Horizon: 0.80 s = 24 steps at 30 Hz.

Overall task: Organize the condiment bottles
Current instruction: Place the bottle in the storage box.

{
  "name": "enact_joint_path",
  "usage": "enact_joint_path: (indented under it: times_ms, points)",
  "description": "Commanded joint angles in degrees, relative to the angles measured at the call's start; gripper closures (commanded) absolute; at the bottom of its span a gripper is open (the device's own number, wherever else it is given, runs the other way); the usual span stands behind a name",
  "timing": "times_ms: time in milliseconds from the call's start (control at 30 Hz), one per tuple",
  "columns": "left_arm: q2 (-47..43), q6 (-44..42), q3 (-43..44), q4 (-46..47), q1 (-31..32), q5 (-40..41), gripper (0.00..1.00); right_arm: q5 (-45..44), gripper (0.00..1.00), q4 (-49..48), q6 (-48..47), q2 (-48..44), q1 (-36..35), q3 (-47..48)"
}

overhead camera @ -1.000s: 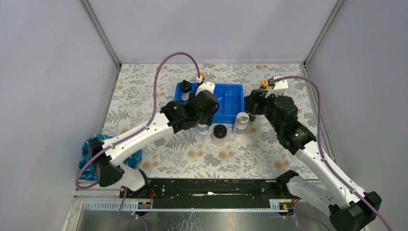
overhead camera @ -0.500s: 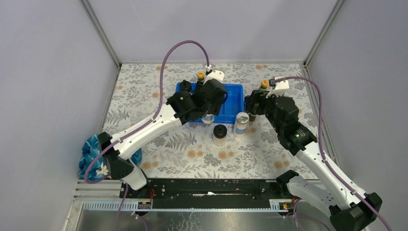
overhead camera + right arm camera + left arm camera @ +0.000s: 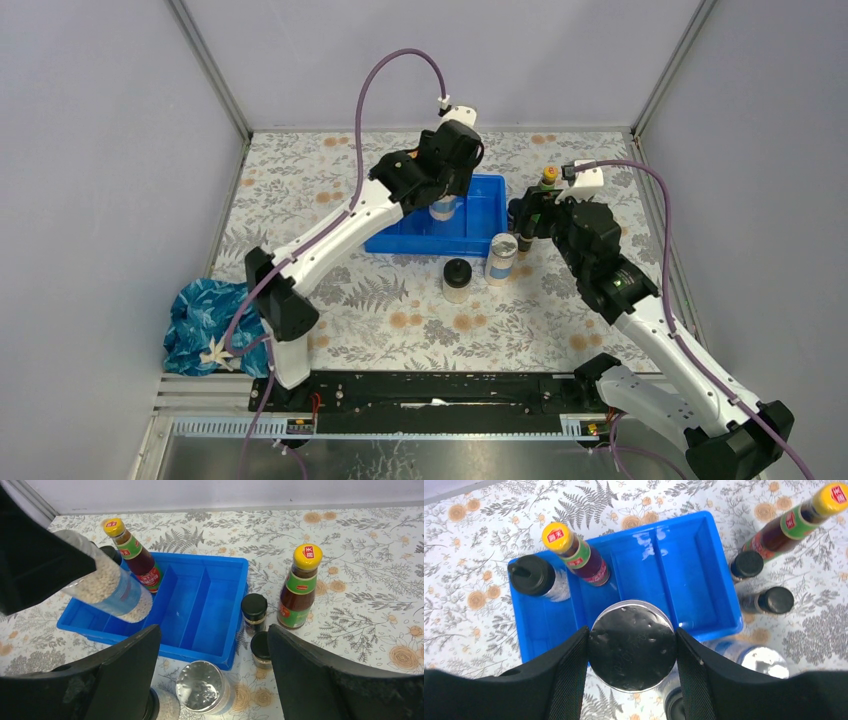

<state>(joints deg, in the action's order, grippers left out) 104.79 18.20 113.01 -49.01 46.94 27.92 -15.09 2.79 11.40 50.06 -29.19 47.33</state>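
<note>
Above the blue tray [image 3: 704, 580], the left fingers [image 3: 566, 675] were clamped on either side of a silver-lidded jar [image 3: 632, 645], held in the air over the middle compartments, probably so it could be set down inside. A black-domed bottle [image 3: 531, 575] and a yellow-capped bottle [image 3: 576, 555] already stood in the tray's left end. The right fingers [image 3: 125, 680] were spread wide apart and held nothing, near two tiny black-capped bottles [image 3: 254, 611], the second yellow-capped bottle [image 3: 300, 587] and the second silver-lidded jar [image 3: 202, 686] on the worktop [image 3: 300, 190]. The left wrist view showed only the held jar's lid. The right wrist view showed its side, tilted and filled with pale granules. Only the top view showed the other black-domed bottle [image 3: 457, 279] whole
</note>
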Motion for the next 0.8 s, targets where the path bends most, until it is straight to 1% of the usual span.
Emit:
enact_joint_path:
  times_ms: [0,167,267,400,533,767]
  points:
    - [3.1,-2.7,3.7,6.6,-3.1,-4.4,1.00,-3.5,0.14,-4.8,0.5,-1.0,0.1,-0.6]
    - [6.4,-2.7,5.5,8.9,-5.7,-7.6,1.00,-5.7,0.14,-6.4,0.7,-1.6,0.1,-1.7]
    - [7.2,-3.4,4.7,12.2,-6.9,-9.6,1.00,-6.0,0.14,-6.9,0.8,-1.7,0.1,-2.1]
    - [8.5,-5.3,5.2,15.9,-7.3,-10.3,1.00,-5.9,0.14,-7.1,0.9,-1.3,0.1,-2.2]
    - [10.6,-6.0,6.9,16.8,-7.8,-10.8,1.00,-6.1,0.14,-7.2,0.9,-1.3,0.1,-2.4]
    - [12.8,-5.9,5.3,20.1,-8.9,-12.5,1.00,-6.2,0.14,-7.4,0.9,-1.4,0.1,-2.7]
